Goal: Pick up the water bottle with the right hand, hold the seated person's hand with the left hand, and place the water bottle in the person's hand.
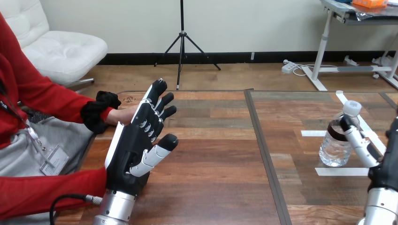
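The left hand (136,140) is spread flat. The right hand (385,161) touches the bottle (334,149); I cannot tell its grip. A bump could tip the bottle.

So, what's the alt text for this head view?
The black-and-white left robot hand is held up open, fingers straight, partly hiding the seated person's hand over a brown wooden table. At the right, the right robot hand is up against an upright clear plastic water bottle with a white cap.
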You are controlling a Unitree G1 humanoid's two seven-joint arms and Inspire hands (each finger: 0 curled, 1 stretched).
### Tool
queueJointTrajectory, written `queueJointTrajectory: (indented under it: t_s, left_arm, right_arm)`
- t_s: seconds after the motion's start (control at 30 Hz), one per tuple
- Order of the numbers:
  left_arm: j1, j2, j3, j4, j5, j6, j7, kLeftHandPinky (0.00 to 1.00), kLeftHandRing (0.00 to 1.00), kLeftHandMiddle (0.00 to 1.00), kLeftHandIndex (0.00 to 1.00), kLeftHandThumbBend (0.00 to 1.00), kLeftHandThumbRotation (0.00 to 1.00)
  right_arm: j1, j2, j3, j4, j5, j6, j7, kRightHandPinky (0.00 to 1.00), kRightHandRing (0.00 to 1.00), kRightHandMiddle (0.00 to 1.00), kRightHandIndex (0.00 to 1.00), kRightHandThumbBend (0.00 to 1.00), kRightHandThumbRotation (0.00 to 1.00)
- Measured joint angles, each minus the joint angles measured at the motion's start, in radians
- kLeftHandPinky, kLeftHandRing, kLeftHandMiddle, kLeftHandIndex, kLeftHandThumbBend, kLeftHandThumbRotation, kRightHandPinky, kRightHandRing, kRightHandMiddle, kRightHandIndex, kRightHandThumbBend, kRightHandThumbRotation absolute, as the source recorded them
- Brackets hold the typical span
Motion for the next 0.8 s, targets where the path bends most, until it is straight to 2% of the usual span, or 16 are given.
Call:
queueJointTrajectory:
  t_s: [0.37, 0.8]
  left_arm:
    - [0.0, -0.002, 0.0, 0.0, -0.001, 0.0, -0.002, 0.87, 0.93, 0.96, 0.94, 1.0, 0.61]
    - [0.0, -0.005, -0.001, 0.0, 0.001, 0.0, -0.001, 0.87, 0.93, 0.97, 0.95, 1.0, 0.62]
  right_arm:
    - [-0.041, -0.001, 0.022, 0.053, 0.002, 0.056, 0.005, 0.93, 0.99, 1.0, 1.0, 1.0, 0.68]
    - [-0.066, -0.002, 0.038, 0.088, 0.006, 0.087, 0.02, 0.92, 0.98, 1.0, 1.0, 1.0, 0.67]
